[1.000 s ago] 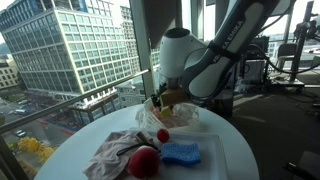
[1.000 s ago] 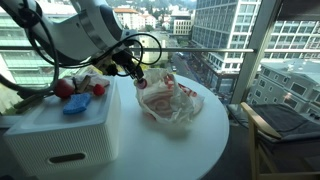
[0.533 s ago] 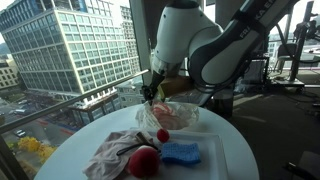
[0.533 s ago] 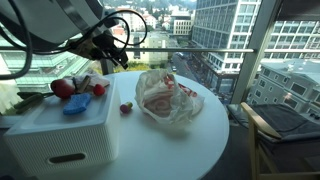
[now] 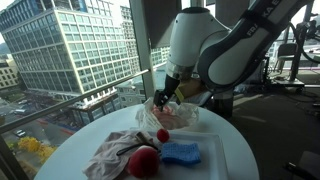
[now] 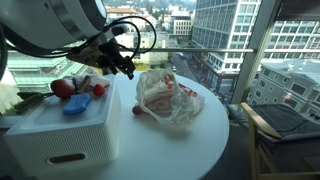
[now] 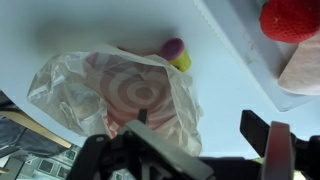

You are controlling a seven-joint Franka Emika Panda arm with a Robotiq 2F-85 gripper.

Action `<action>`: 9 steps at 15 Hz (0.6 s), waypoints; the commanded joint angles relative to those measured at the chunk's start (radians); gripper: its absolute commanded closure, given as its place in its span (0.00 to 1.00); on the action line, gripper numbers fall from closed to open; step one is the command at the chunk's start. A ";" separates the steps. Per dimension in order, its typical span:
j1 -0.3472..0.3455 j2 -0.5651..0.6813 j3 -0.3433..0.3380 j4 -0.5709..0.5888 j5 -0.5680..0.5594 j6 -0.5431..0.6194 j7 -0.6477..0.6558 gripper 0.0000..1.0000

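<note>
Arm hangs over the round white worktop [image 6: 195, 140], wrist tipped down. I read the fingers [image 6: 122, 65] as spread wide, w/ nothing held and nothing btwn them. In wrist view they sit along the bottom edge w/ a broad gap.

Fingers hover beside the crumpled clear plastic bag w/ red-and-white print [image 6: 165, 97], a bit toward one side, not touching it. Both exterior views agree on this.

Small yellow tub w/ a purple lid [image 6: 137, 109] lies on the worktop just beside the bag, on the side toward the white box-shaped cabinet [image 6: 65, 145], apart from the fingers. In wrist view I see the tub at the bag's edge.

Cabinet top carries:
- a big red round fruit [image 6: 62, 88]
- a flat blue sponge [image 6: 75, 105]
- a small red piece [image 6: 98, 90]
- a rumpled pale cloth [image 5: 115, 152]

All of these are well apart from the fingers.
</note>
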 commanded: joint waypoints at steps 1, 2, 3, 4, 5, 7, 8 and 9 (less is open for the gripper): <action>-0.001 -0.063 -0.005 -0.030 0.085 -0.050 -0.132 0.00; -0.006 -0.049 -0.011 -0.021 0.090 -0.047 -0.138 0.00; -0.008 -0.038 -0.016 -0.018 0.113 -0.038 -0.158 0.00; -0.012 -0.024 -0.022 -0.013 0.124 -0.029 -0.167 0.00; -0.015 -0.016 -0.027 -0.011 0.137 -0.018 -0.181 0.00; -0.017 -0.007 -0.032 -0.007 0.154 -0.020 -0.190 0.00; -0.016 -0.014 -0.027 -0.014 0.118 -0.037 -0.152 0.00; -0.017 -0.013 -0.029 -0.014 0.125 -0.037 -0.159 0.00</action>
